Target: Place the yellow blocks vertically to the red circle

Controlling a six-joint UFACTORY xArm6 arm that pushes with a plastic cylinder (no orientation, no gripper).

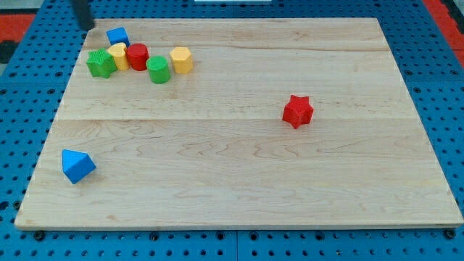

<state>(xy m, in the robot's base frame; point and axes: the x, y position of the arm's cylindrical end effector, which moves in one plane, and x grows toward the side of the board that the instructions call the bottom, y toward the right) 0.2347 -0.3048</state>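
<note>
Blocks cluster near the board's point(239, 210) top-left corner, red circle point(138, 56) touching a yellow block point(119, 55), while my tip point(88, 27), holding nothing, hovers just beyond that corner.

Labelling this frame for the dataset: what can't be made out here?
- My tip: blurred dark rod at the view's top left, its upper part cut off by the frame edge; board contact unclear.
- Yellow block: wedged between the green block and the red cylinder, shape unreadable.
- Blue block: small, near the board's top edge; shape uncertain.
- Board: bottom corners cut off.
</note>
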